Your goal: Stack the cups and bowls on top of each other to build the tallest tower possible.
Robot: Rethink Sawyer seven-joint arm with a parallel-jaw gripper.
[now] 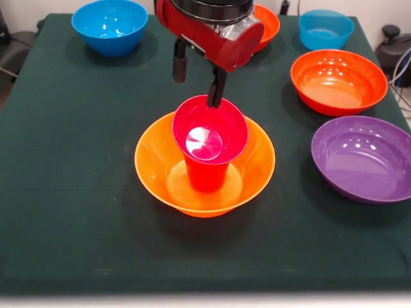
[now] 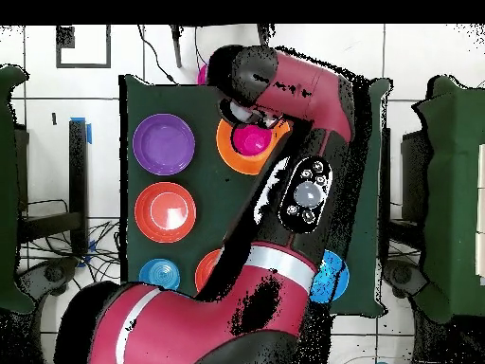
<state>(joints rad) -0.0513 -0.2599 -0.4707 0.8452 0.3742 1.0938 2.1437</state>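
In front of me, the big orange bowl point(image 1: 151, 168) carries the red cup point(image 1: 207, 173), with the pink bowl point(image 1: 218, 122) perched tilted on top. My gripper point(image 1: 198, 82) has its jaws spread, one finger at the pink rim. Nudging it would likely topple the tower.

Front view: the arm point(image 1: 215, 29) is cut off by the top edge at 12 o'clock, and it hides most of an orange-red bowl point(image 1: 268, 24) behind it. The magenta bowl point(image 1: 210, 130) conceals the rim of the cup point(image 1: 207, 174) beneath it. Overhead view: the arm point(image 2: 284, 190) covers part of the yellow-orange bowl point(image 2: 230, 150) and the greater part of two bowls, orange-red point(image 2: 206, 270) and blue point(image 2: 333, 277), toward 6 o'clock. Gripper is open.
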